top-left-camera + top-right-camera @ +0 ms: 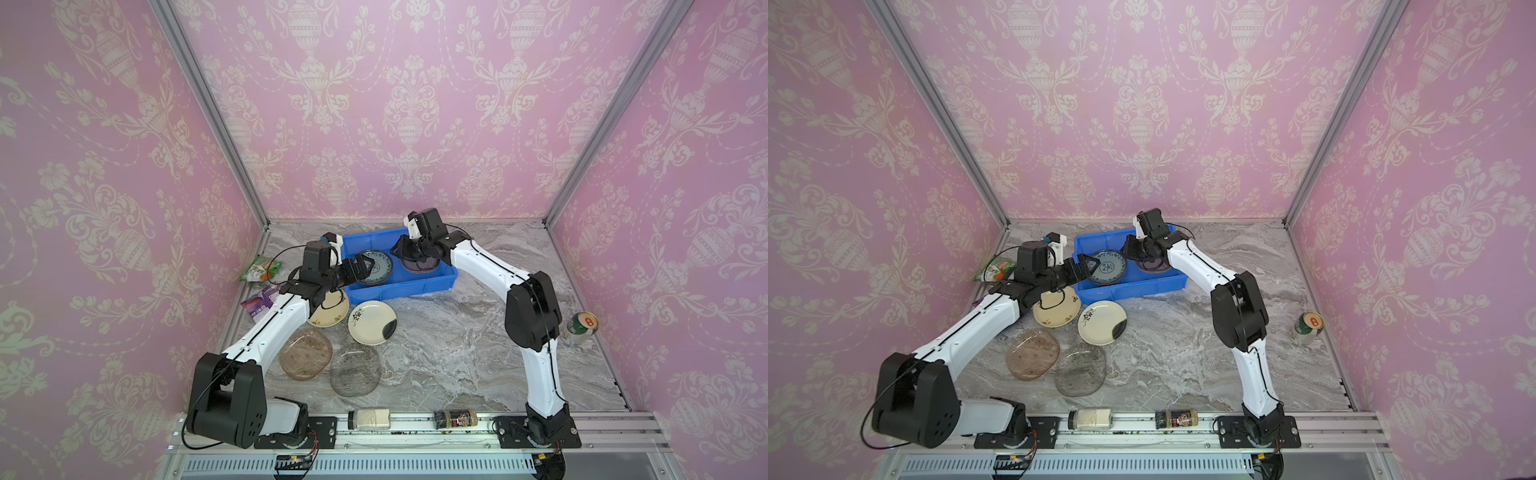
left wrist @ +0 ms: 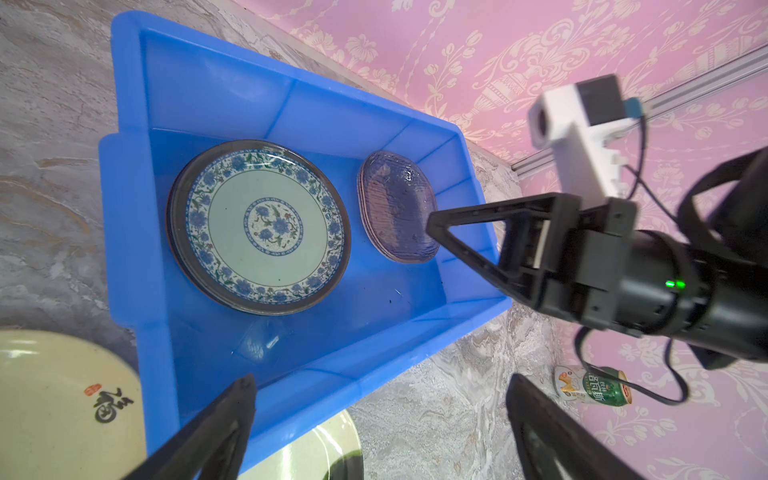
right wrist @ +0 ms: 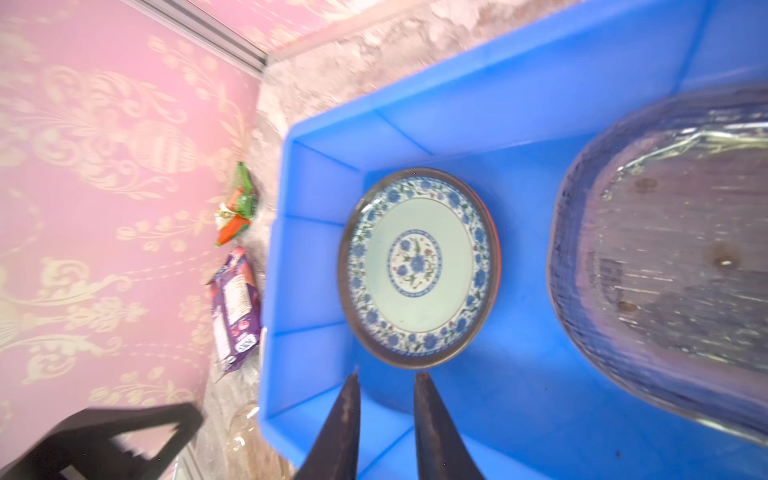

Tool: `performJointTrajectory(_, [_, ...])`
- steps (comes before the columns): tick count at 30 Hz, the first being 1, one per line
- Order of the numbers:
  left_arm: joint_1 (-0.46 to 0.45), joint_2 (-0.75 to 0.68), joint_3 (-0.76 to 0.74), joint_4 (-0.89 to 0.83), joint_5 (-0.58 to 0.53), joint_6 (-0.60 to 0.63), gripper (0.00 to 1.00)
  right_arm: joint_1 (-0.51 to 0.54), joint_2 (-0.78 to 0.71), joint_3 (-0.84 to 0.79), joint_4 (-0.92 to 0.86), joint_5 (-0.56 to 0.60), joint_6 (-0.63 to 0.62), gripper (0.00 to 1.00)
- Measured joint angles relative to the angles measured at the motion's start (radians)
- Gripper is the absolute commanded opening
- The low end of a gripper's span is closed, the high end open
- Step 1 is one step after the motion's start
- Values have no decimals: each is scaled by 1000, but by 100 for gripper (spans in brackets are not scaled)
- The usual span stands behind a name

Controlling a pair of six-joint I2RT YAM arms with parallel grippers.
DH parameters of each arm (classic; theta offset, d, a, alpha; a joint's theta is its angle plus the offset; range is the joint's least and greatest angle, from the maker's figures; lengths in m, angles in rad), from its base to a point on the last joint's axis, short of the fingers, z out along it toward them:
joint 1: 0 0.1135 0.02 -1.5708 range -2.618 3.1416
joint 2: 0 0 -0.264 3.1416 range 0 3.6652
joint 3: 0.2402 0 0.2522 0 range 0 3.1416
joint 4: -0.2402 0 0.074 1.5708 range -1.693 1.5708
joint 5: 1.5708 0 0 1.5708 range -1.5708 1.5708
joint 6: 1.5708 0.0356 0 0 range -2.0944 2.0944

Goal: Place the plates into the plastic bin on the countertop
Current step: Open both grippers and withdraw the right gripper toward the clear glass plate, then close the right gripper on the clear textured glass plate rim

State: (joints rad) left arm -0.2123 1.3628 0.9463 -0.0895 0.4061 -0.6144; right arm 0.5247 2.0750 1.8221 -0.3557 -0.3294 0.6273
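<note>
- plastic bin [image 1: 399,287] sits at back-centre of the countertop [image 1: 457,357], a bit skewed. Its long near wall faces the arms; its L end is near two snack packs [image 1: 260,270] by the L wall.
- Open room: a broad bare marble stretch runs from the loose plates to the can [image 1: 581,328] standing at the R edge. The L side is crowded by plates + the L arm.
- In bin, L half: round teal-patterned plate [image 2: 266,226] on top of a stack, w/ a dark rim + a sliver of orange edge showing under it.
- In bin, R half: stacked glass plates [image 2: 395,208], tinted, ribbed, rounded-square.
- Out of bin: 2 glossy cream plates [image 1: 372,323] just in front of its near wall, side by side; one is partly under the L arm.
- Nearer the rail [image 1: 411,420]: brown glass plate [image 1: 305,353] + grey glass plate [image 1: 355,370], edges meeting.
- left gripper [image 1: 363,266]: fingers spread wide, nothing betw. them, hovers over the bin's L end at the teal plate's edge.
- right gripper [image 3: 387,376]: over mid-bin, fingers nearly together w/ a slim gap, pinching nothing. Tips are betw. the teal plate + the glass stack.
- 2 jars [image 1: 370,419] lie on the rail.
</note>
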Motion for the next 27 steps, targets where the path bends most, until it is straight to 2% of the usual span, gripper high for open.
performJointTrajectory(5, [0,-21,-1,-62,0,10,96,44,-207,-183,21,-22,-22,38])
performJointTrajectory(10, [0,-114,-13,-169,0,31,97,153,-386,-463,22,-61,-33,34])
performJointTrajectory(13, [0,-168,-31,-220,0,36,97,230,-442,-608,22,-87,-18,36])
performJointTrajectory(15, [0,-198,-55,-243,1,37,97,282,-459,-681,14,-97,0,44])
performJointTrajectory(17, [0,-220,-85,-257,2,37,97,336,-460,-724,10,-105,16,46])
performJointTrajectory(22, [0,-248,-143,-287,8,37,97,419,-442,-749,26,-127,50,44])
performJointTrajectory(27, [0,-283,-158,-309,7,41,97,427,-375,-749,59,-140,71,38])
